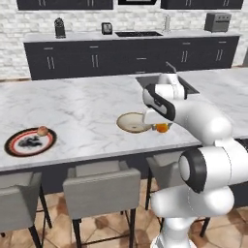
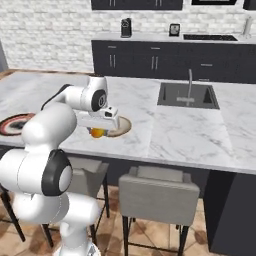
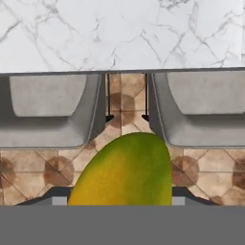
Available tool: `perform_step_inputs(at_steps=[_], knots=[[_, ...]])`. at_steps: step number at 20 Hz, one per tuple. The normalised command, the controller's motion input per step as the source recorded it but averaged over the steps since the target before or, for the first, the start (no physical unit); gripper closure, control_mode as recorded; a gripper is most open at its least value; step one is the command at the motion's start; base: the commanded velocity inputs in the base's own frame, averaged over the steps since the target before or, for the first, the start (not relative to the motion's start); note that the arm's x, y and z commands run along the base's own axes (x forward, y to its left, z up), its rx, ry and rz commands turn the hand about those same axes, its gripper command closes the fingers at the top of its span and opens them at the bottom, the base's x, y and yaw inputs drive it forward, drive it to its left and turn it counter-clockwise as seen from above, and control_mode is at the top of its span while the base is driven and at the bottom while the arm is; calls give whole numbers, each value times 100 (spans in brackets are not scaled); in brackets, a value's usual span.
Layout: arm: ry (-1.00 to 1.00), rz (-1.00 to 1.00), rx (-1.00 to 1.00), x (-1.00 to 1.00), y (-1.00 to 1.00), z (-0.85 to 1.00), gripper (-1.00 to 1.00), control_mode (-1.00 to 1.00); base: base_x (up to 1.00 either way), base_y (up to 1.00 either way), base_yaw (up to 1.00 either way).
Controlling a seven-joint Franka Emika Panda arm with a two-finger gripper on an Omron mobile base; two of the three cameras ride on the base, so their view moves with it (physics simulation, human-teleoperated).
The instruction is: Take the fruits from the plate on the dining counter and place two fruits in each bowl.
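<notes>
Left base view: the dining counter (image 1: 87, 109) runs across the middle of the frame. The plate (image 1: 30, 142) sits at lower left with one tan-pink round fruit (image 1: 42, 131) on it, the single fruit I count there. One shallow tan bowl (image 1: 131, 122) lies at centre, its visible inside looking bare, partly behind the arm. The gripper (image 1: 162, 128) is at the bowl's right edge, carrying a yellow-orange fruit (image 1: 162, 128). Right base view: the same plate (image 2: 14, 124) shows at the left edge, mostly behind the arm; the shallow bowl (image 2: 120, 127) is left of centre, with the gripper (image 2: 97, 133) and its fruit (image 2: 97, 133) just beside the bowl's near left rim, close to the counter edge. One bowl counted here. Hand view: the held fruit (image 3: 125, 170), yellow shading to green, fills the lower centre; two grey stools (image 3: 48, 110) and tiled floor lie beyond, the counter edge across the upper half. Jaws pinch this fruit between them. Judgement: delivery under way, the carried fruit not yet released; at least one more remains on the plate.
</notes>
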Motion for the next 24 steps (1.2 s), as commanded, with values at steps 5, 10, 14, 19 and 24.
perform_step_inputs(at_steps=[5,10,14,19,24], knots=[[0,0,0,0,0,0,100,100,57,-10,0],[0,0,0,0,0,0,100,100,49,-1,0],[1,0,0,44,0,0,100,-100,36,0,0],[7,0,0,94,2,-7,100,-100,0,0,0],[3,0,0,72,1,-50,100,-100,0,0,0]])
